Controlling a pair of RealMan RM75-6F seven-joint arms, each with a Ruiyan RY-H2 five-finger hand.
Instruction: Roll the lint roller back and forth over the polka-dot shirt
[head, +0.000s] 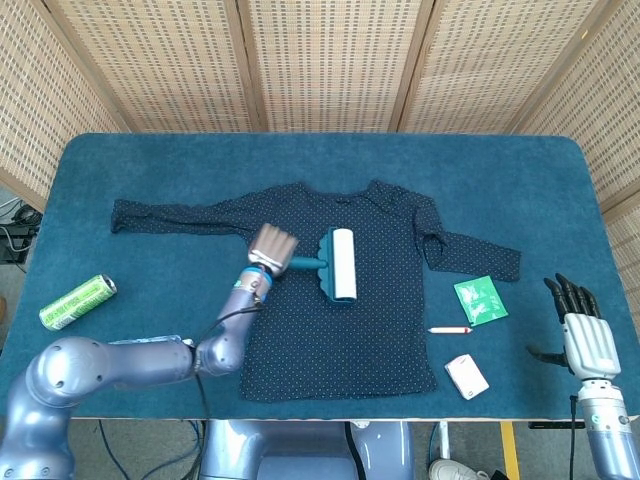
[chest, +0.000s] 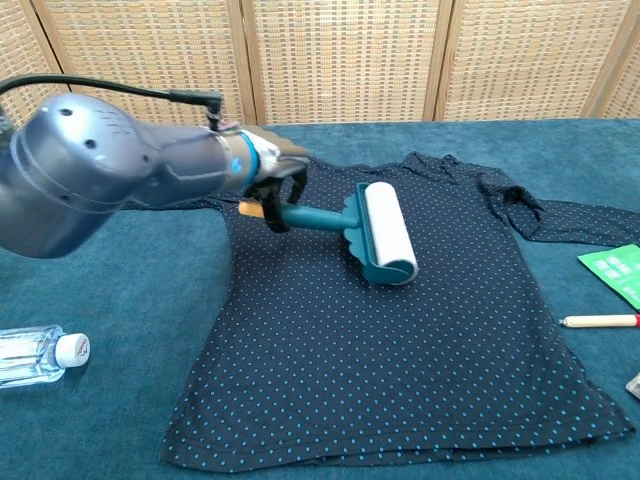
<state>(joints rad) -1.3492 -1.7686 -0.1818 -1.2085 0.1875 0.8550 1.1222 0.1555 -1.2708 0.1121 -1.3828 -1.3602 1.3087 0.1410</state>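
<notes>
The dark polka-dot shirt (head: 360, 320) (chest: 400, 350) lies flat on the blue table, sleeves spread to both sides. A teal lint roller (head: 338, 264) (chest: 382, 235) with a white drum rests on the shirt's chest. My left hand (head: 271, 246) (chest: 270, 185) grips the roller's handle, reaching in from the left over the shirt's left side. My right hand (head: 580, 325) stays at the table's front right corner, fingers apart and holding nothing; the chest view does not show it.
A green can (head: 77, 301) lies at the left edge and a water bottle (chest: 35, 356) near the front left. Right of the shirt are a green packet (head: 480, 300) (chest: 615, 268), a pen (head: 450, 329) (chest: 600, 321) and a small white box (head: 466, 376).
</notes>
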